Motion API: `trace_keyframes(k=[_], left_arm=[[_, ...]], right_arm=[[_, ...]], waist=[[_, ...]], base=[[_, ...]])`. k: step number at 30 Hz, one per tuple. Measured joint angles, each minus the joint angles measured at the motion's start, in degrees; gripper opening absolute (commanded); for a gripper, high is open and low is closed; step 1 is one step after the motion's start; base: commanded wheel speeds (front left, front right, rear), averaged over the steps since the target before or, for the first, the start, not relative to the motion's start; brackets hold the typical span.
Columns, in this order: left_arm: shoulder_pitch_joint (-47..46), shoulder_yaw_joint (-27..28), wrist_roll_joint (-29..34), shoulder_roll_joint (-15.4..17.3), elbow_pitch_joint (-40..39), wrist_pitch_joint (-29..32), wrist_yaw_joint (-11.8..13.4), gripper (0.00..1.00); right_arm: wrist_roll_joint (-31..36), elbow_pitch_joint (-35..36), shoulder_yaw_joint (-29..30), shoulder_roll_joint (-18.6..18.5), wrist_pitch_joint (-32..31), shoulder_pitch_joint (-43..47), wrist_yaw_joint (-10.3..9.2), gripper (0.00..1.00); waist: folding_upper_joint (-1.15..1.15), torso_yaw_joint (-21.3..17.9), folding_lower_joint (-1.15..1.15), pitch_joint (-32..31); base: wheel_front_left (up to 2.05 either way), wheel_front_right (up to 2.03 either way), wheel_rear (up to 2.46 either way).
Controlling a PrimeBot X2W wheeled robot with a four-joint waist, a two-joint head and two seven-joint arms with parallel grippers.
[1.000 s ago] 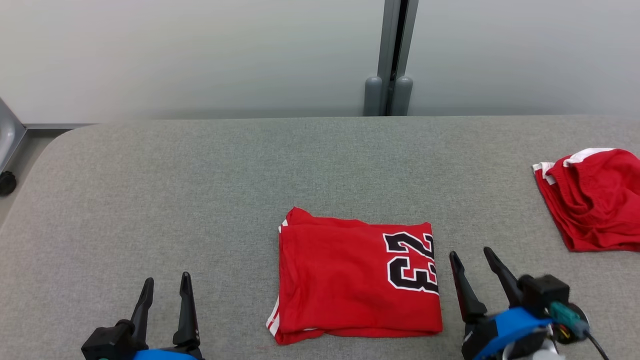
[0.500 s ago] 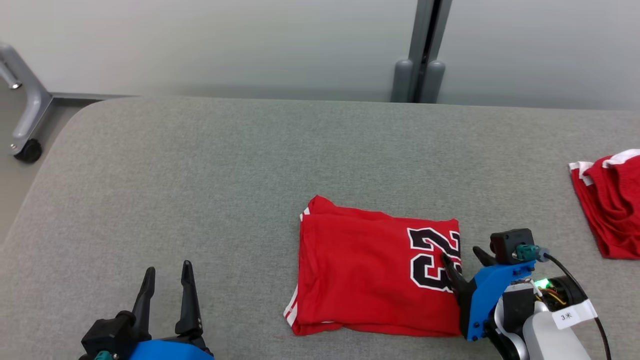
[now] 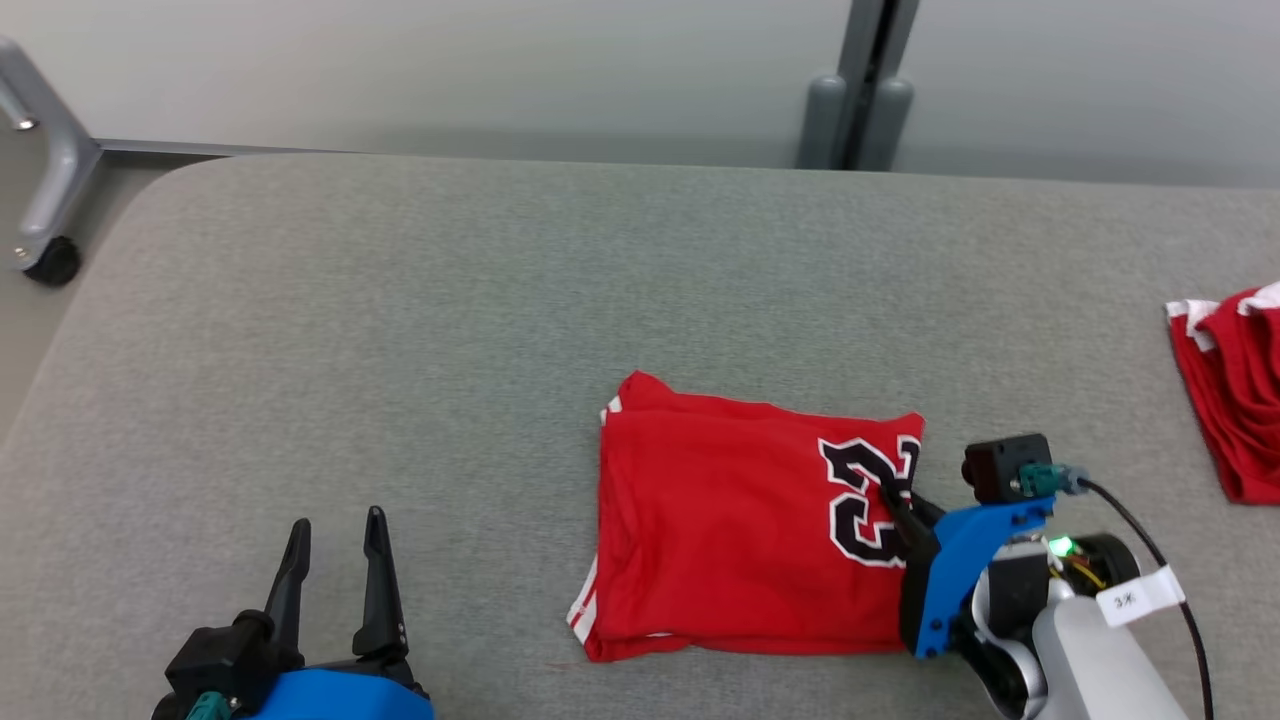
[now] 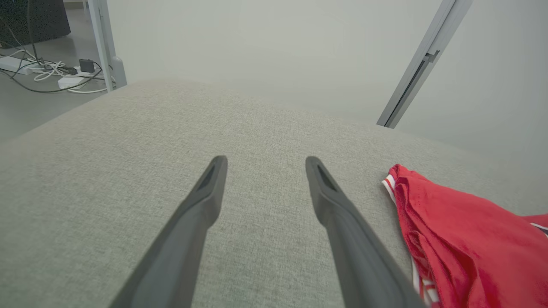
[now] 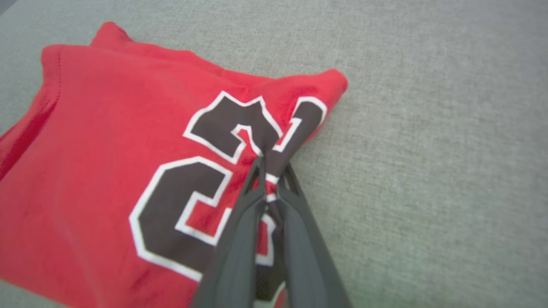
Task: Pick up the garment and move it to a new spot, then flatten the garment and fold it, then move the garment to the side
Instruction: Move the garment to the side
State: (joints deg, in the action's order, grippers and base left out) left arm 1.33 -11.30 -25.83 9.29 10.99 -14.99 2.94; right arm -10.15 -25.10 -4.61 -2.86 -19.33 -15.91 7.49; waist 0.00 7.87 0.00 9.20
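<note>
The garment is a red jersey with a black and white 23, folded into a rectangle on the grey table. My right gripper has its fingers pinched on the garment's right edge at the number; in the right wrist view the right gripper is shut on bunched cloth of the garment. My left gripper stands open at the lower left, well away from the garment. The left wrist view has the left gripper over bare table, with the garment's corner to its right.
A second red garment lies at the table's right edge. A metal frame leg with a castor stands off the table's far left corner. A grey post rises behind the table. Cables lie on the floor.
My right gripper has come in over the garment's right edge and closed on the cloth at the number. The head camera has shifted. The left gripper has stayed open in place.
</note>
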Motion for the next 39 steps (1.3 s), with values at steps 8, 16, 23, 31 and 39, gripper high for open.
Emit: trace_keyframes(k=[8,16,23,31,39], left_arm=[[-2.6,-1.7,2.7,1.0,-0.5,0.0,-1.4,1.00],[-5.8,-2.7,3.3,2.2,-2.1,1.1,-2.5,1.00],[-7.4,-2.7,3.8,3.8,-4.0,2.8,-2.5,1.00],[-7.7,-3.0,4.2,5.0,-5.1,3.8,-2.0,1.00],[-7.6,-2.4,3.7,5.0,-5.1,3.3,-1.2,1.00]], right_arm=[[1.2,5.3,1.0,-1.5,2.6,-4.4,0.01,0.00],[1.0,11.4,5.3,-4.7,2.3,-4.7,0.00,0.00],[1.0,14.0,7.8,-4.4,2.8,-4.6,0.00,0.00],[1.0,11.4,7.3,-3.2,4.1,-7.3,0.00,0.00],[1.5,5.5,5.9,-5.4,3.2,-17.7,0.00,0.00]], waist=[[0.00,-7.7,0.01,3.2],[0.00,-16.9,0.01,6.7],[0.00,-25.2,0.00,8.8],[0.00,-27.8,0.00,8.8],[0.00,-25.2,0.00,8.3]], base=[[0.00,0.00,0.00],[0.00,0.00,0.00],[0.00,0.00,0.00],[0.00,0.00,0.00],[0.00,0.00,0.00]])
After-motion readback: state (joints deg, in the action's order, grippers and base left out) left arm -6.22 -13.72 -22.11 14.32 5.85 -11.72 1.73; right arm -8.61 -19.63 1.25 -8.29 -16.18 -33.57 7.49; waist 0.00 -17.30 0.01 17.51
